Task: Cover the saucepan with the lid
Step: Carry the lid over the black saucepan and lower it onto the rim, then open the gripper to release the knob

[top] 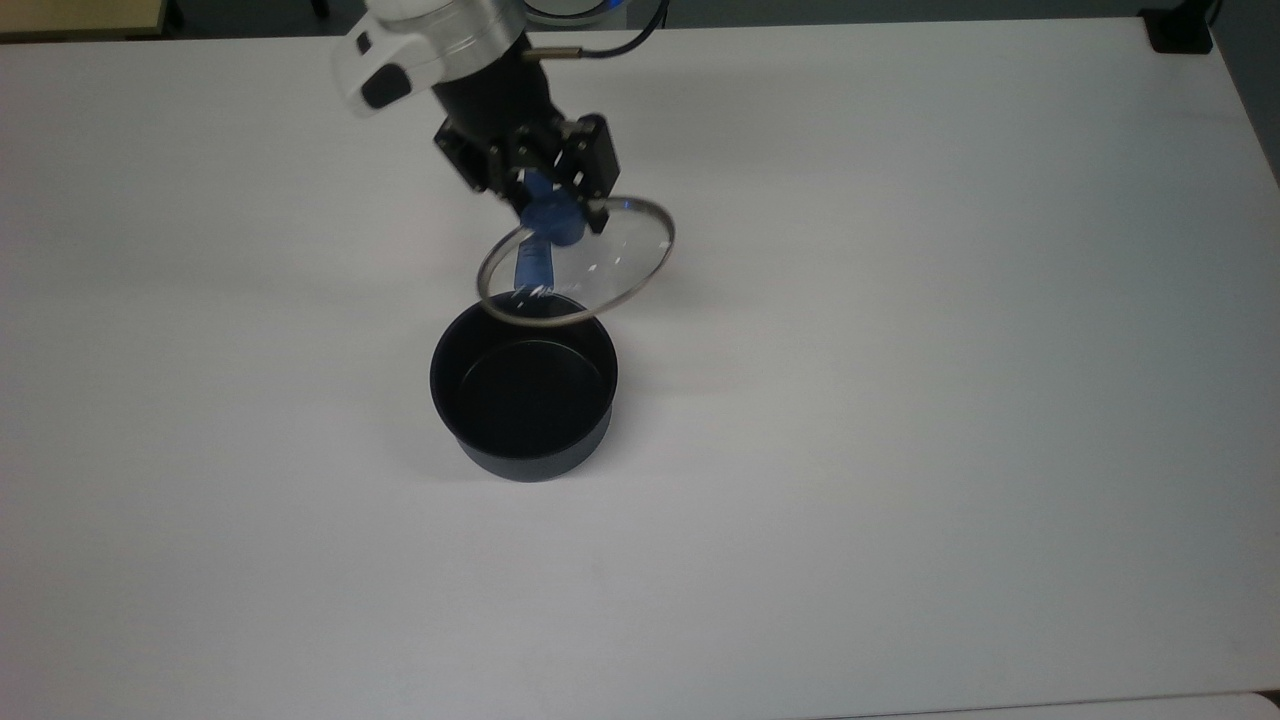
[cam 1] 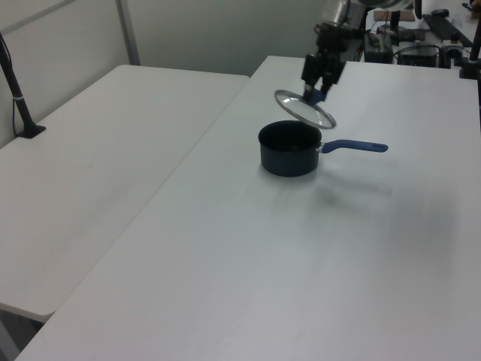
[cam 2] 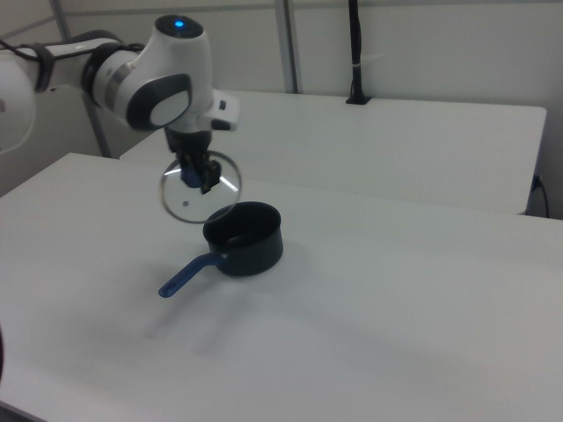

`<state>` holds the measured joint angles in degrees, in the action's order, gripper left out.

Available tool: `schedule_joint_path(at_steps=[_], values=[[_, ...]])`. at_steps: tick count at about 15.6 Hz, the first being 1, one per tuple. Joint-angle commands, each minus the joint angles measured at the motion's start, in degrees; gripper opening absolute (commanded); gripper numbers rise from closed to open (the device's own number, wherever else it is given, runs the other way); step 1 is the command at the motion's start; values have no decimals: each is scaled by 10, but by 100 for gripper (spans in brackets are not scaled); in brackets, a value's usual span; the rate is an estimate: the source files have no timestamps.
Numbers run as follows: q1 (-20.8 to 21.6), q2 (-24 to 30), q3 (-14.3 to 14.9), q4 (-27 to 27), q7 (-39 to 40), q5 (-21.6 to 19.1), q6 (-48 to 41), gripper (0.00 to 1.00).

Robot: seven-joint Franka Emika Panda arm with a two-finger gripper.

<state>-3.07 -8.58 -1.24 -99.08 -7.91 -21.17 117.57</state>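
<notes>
Gripping round glass lid point(top: 590, 270) (blue knob), end effector point(top: 556, 215).

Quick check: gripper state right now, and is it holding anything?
Gripper: closed on the blue knob of the lid, holding it tilted in the air above the saucepan.

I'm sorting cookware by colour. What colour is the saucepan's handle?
Blue. The saucepan has a long blue handle, seen best in the left view.
</notes>
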Motion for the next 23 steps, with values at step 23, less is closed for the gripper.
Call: schedule_joint_path(at_steps=[23], values=[[52, -159, -4, 141, 16, 252, -8, 47]])
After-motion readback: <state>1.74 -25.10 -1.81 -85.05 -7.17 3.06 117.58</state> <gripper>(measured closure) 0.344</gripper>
